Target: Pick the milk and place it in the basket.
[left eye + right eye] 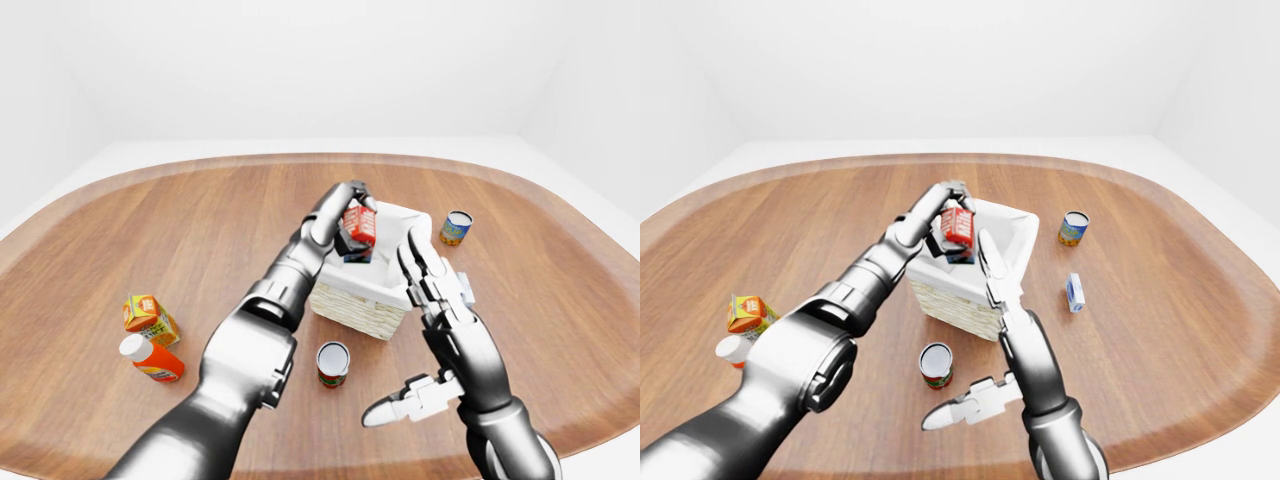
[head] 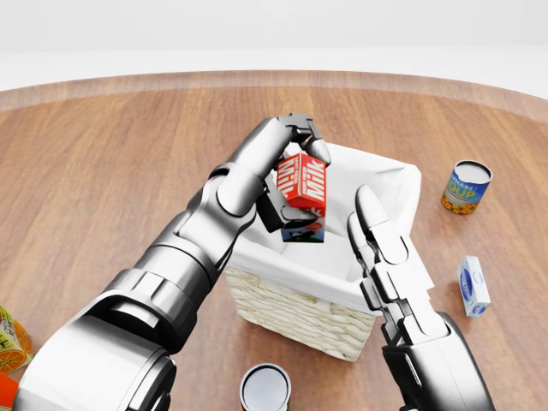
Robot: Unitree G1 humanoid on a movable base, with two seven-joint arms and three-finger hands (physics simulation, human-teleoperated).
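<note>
- The milk (image 2: 301, 185) is a red carton clamped in my left hand (image 2: 295, 171), tilted, hanging over the open basket (image 2: 291, 308) and not yet resting inside.
- I judge it light and stiff but easily dented, with smooth slick faces; flat opposite sides are the place to grip, as my fingers do now.
- Just below my left hand sits the basket's white liner, so releasing should drop it in.
- My right hand (image 2: 385, 248) stands beside the basket's near rim, fingers apart and straight, holding nothing.
- Beyond that hand: a soup can (image 2: 467, 187), a small white box (image 2: 473, 285); nearer me, another can (image 2: 265, 387).
- Far off my left arm: juice carton (image 1: 148, 316) and bottle (image 1: 150, 358).
</note>
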